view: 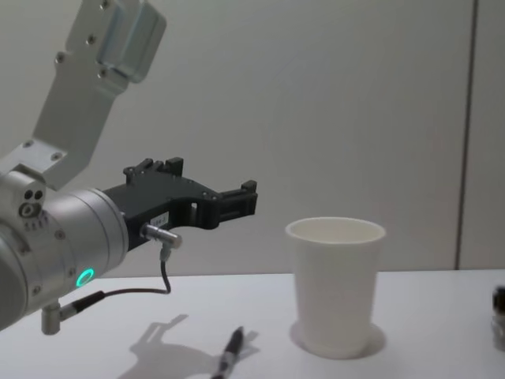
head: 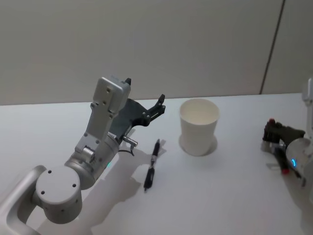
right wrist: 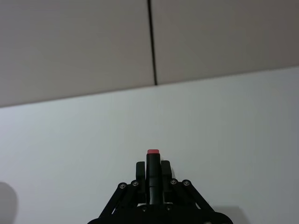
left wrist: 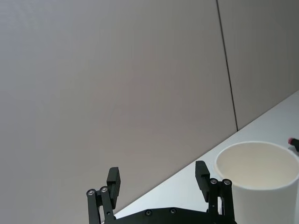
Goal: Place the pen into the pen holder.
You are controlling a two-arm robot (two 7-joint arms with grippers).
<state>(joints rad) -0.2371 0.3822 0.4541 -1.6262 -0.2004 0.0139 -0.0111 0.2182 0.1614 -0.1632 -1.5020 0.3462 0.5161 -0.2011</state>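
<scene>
1. Nearest to me, the black pen (head: 151, 167) lay free on the counter (head: 230, 196). Its long axis ran away from me, with the far end leaning a little toward the cup.
2. At the right, the right gripper (right wrist: 153, 165) had its jaws clamped on a red-ended pen (right wrist: 153, 158).
3. The left gripper (left wrist: 158, 173) hovered with its jaws apart and empty. The black pen lay below them, so I judged this arm to be the nearer one.
4. Farthest stood the pen holder (head: 198, 126), upright, just to the right of the black pen.
</scene>
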